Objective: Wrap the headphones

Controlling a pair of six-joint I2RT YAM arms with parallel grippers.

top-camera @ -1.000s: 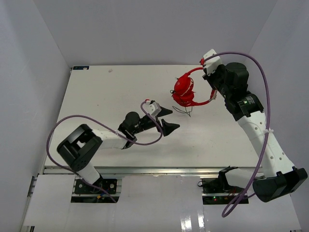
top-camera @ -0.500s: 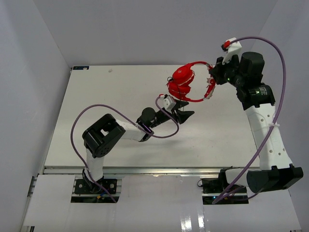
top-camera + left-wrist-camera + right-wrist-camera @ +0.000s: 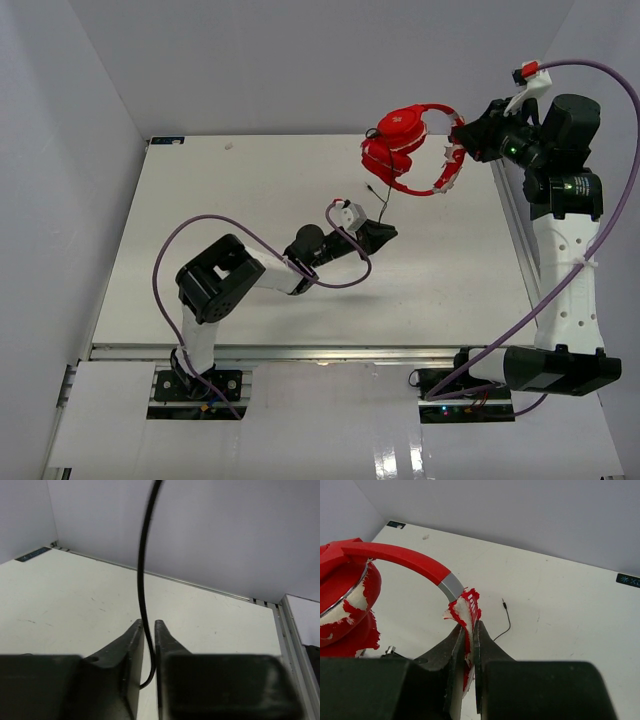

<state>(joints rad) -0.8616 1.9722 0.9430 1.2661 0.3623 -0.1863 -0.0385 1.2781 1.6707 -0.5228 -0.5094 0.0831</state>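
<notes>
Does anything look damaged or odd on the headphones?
Yes, on the headphones red covering is flaking off white foam, at the headband end pinched by the right gripper and on an ear cup. The left gripper is closing on the cable.

table (image 3: 200, 200): white, flat, faint scuffs
dark sticker (image 3: 165, 141): lay flat on far-left corner, well apart from left gripper (image 3: 385, 232), ahead-left of it
small mark (image 3: 230, 147): near that sticker, well left of right gripper (image 3: 469, 625)
blue sticker (image 3: 626, 580): wall-side edge, ahead-right of right gripper
cable (image 3: 509, 620) of headphones (image 3: 350, 590): plug end well left of right gripper; contact with table unclear
</notes>
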